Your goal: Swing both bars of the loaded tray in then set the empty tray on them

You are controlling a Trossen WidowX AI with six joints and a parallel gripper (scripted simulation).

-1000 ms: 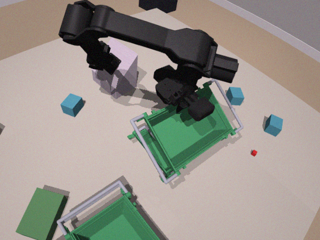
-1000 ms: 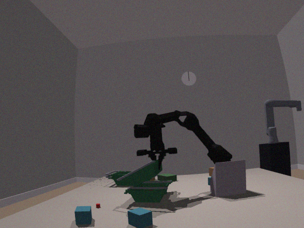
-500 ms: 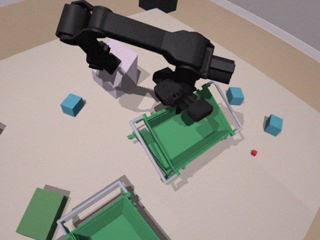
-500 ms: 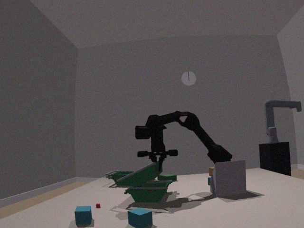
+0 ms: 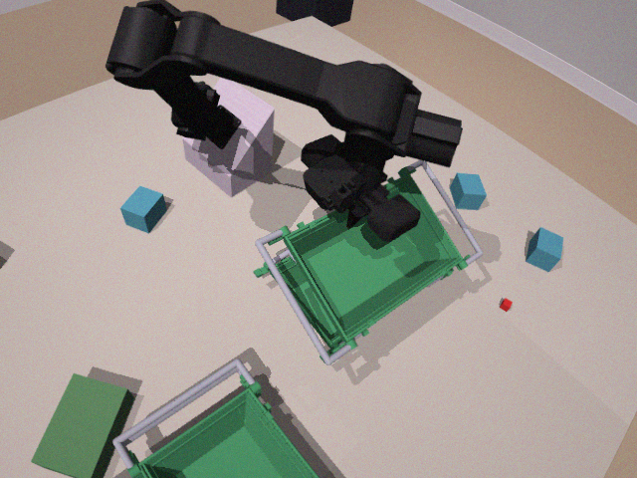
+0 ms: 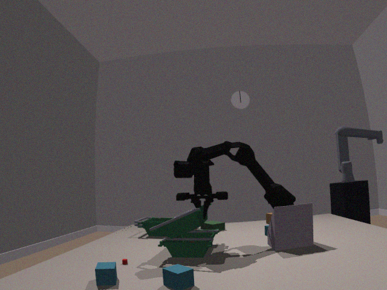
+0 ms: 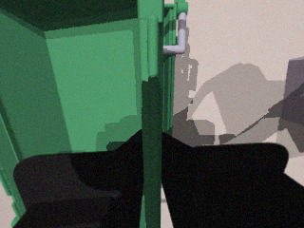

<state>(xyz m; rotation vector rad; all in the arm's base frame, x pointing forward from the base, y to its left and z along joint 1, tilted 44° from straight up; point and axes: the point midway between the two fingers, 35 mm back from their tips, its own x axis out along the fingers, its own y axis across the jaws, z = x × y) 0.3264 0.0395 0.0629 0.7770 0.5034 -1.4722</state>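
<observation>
Gripping the upper tray (image 5: 354, 262) (image 6: 181, 223) (image 7: 95, 81) by its rim, the gripper (image 5: 354, 218) (image 6: 203, 215) (image 7: 148, 134) should level its slant before lowering it onto the bars.

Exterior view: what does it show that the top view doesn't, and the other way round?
Only the exterior view: a round wall clock, a grey arm and an orange block.

Only the top view: the inside floor of the gripped tray.

Both: the pincer gripping that tray, a tiny red cube and a green slab.
</observation>
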